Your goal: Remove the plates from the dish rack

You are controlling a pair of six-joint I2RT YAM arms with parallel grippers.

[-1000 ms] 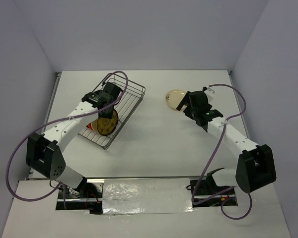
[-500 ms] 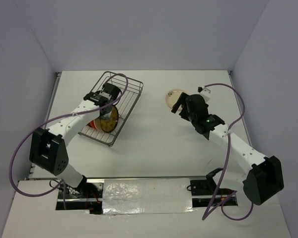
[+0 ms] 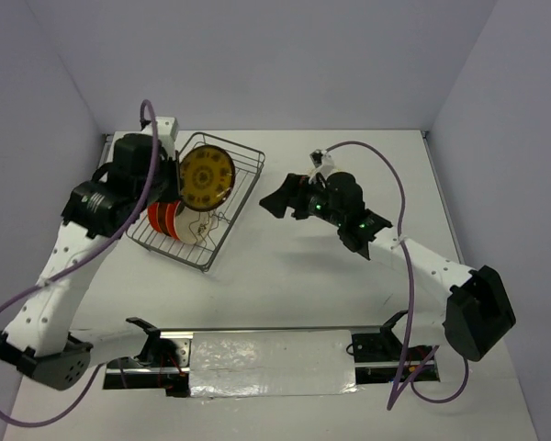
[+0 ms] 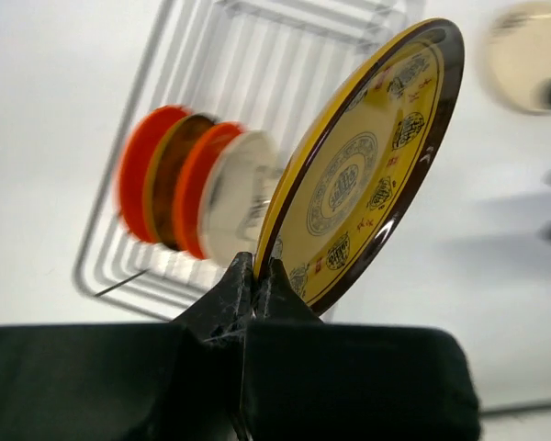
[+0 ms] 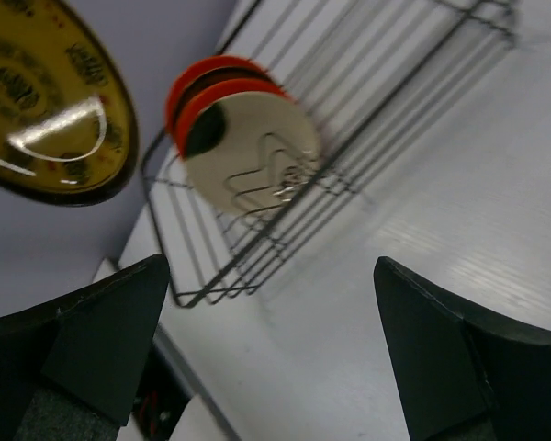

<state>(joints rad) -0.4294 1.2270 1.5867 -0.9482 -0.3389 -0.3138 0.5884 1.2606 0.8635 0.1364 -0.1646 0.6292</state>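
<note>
My left gripper (image 4: 254, 274) is shut on the lower rim of a mustard-yellow patterned plate (image 4: 367, 175) and holds it on edge in the air. In the top view that plate (image 3: 207, 177) hangs over the silver wire dish rack (image 3: 222, 237), with the left gripper (image 3: 178, 179) at its left edge. Orange, brown and cream plates (image 4: 202, 193) stand upright in the rack (image 4: 257, 55). My right gripper (image 3: 274, 197) is open and empty just right of the rack. Its view shows the cream plate with a dark mark (image 5: 248, 152) between its spread fingers (image 5: 101, 340).
A cream plate (image 4: 530, 55) lies flat on the white table right of the rack; the right arm hides it in the top view. A silver taped strip (image 3: 266, 354) runs along the near edge. Purple cables loop off both arms. Grey walls enclose the table.
The left gripper closed on the mustard plate and lifted it up out of the rack. The right arm swung left, away from the cream plate on the table, toward the rack, still open.
</note>
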